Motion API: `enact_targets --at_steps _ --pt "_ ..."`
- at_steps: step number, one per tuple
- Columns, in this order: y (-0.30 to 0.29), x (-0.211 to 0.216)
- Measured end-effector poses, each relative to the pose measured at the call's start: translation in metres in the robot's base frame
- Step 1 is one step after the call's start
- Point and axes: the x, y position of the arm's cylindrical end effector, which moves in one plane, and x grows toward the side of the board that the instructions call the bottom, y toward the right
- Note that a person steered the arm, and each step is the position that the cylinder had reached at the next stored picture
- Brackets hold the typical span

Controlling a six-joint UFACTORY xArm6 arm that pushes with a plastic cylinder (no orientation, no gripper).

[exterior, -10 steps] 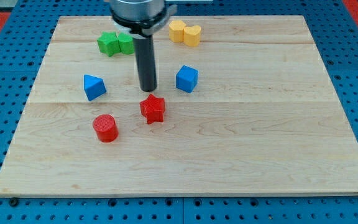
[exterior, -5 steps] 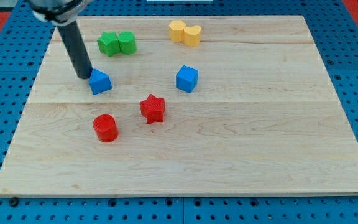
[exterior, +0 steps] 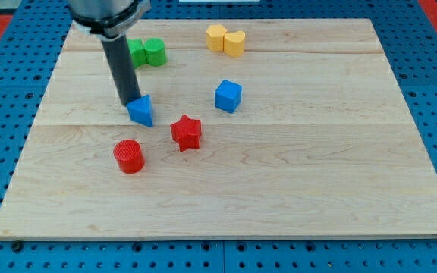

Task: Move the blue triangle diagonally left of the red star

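The blue triangle (exterior: 141, 111) lies on the wooden board (exterior: 294, 182), up and to the left of the red star (exterior: 186, 132), a short gap apart. My tip (exterior: 128, 102) touches the triangle's upper left side. The rod rises from there toward the view's top, partly covering the green blocks.
A red cylinder (exterior: 128, 156) lies below the triangle. A blue cube (exterior: 227, 96) sits right of it. Two green blocks (exterior: 147, 52) lie at the top left, behind the rod. Two yellow blocks (exterior: 226, 39) lie at the top middle.
My tip went from above the red star to the triangle's left, then pushed it right and down. The triangle now lies closer to the red star.
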Motion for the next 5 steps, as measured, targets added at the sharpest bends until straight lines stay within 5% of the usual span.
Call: enact_targets --at_steps 3,5 --pt "0.019 0.043" --pt "0.1 -0.005"
